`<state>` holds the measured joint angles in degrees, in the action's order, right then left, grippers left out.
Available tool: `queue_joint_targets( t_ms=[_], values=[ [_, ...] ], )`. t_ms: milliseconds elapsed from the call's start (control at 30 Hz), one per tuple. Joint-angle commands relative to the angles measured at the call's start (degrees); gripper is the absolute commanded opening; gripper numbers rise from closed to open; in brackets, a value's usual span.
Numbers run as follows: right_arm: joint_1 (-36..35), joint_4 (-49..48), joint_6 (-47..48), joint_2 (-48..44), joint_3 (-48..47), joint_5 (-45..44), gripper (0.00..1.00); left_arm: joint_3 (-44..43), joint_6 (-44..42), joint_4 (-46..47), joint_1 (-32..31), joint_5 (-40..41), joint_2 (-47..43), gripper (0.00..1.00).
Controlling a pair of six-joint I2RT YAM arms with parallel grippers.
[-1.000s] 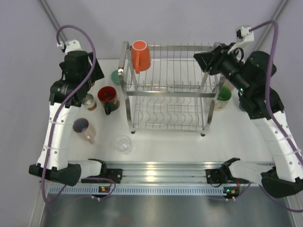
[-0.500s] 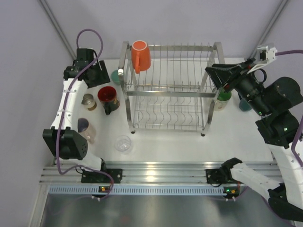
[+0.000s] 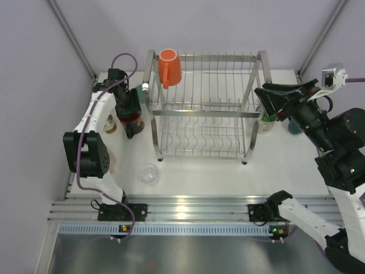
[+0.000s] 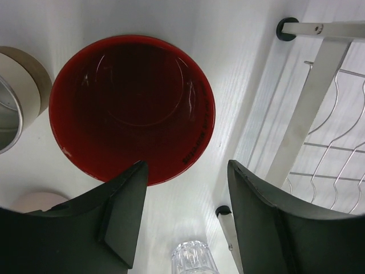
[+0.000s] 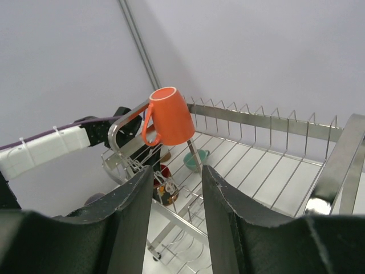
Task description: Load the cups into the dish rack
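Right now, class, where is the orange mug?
In the top view, the orange mug sits on the far left corner of the upper tier of the dish rack, beyond the red-lined dark mug standing left of the rack.

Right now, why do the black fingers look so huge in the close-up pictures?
Left wrist view: the left gripper sits right by the lens, so it looms big and dark, while the red-lined mug looks sharp. Right wrist view: same for the right gripper, with the orange mug crisp. Top view: glare on the metal rail.
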<state>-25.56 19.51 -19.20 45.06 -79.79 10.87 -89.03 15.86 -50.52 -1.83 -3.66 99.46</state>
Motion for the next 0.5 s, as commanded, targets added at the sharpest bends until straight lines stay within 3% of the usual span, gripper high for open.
queue_joint_targets(
  t_ms=[0, 467],
  values=[
    [0.69, -1.93, 0.92, -0.32, 0.86, 0.46, 0.41, 1.23, -0.83, 3.93, 0.24, -1.17, 0.38, 0.63],
    [0.60, -2.10, 1.27, 0.29, 1.30, 0.11, 0.41, 1.93, -0.21, 6.75, 0.16, -0.91, 7.06, 0.52]
  ],
)
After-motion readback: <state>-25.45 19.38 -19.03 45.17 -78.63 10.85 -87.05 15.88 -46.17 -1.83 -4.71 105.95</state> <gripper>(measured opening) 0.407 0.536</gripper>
